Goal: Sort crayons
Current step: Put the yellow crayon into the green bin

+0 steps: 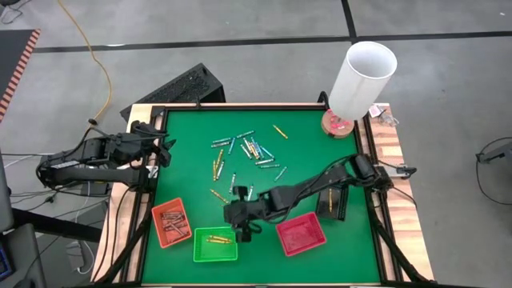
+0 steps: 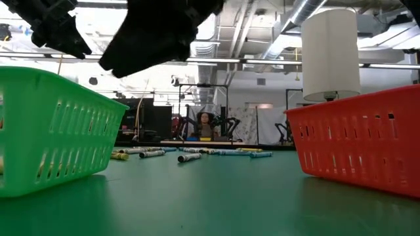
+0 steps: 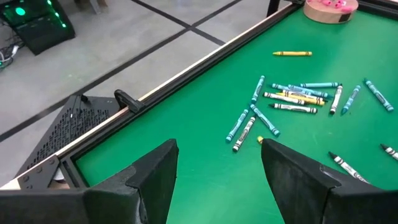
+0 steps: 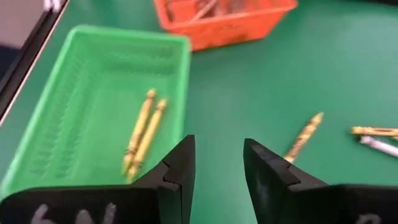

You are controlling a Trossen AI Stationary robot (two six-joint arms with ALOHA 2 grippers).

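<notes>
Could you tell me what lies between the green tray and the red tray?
Green mat with scattered crayons farther back between the green tray and red tray, in the low view.

There were 4 trays: 1 orange tray (image 1: 171, 222), 1 green tray (image 1: 214, 246), 1 red tray (image 1: 302, 235) and 1 black tray (image 1: 330, 202). The green tray had 2 yellow crayons (image 4: 144, 129) in it. There was 1 white tube (image 1: 362, 79).

Light is bright and even, coming from overhead; ceiling strip lights (image 2: 262, 62) glow in the low view, where the arm above stands as a dark silhouette against them. Shadows on the green tabletop (image 1: 304, 152) are soft and faint. The white cylinder (image 1: 362, 78) is nearly blown out from above. In the right wrist view the green tray (image 4: 99, 106) and the orange tray (image 4: 217, 22) are soft, out of focus. The left wrist view is sharper, its crayons (image 3: 292, 99) crisp.
</notes>
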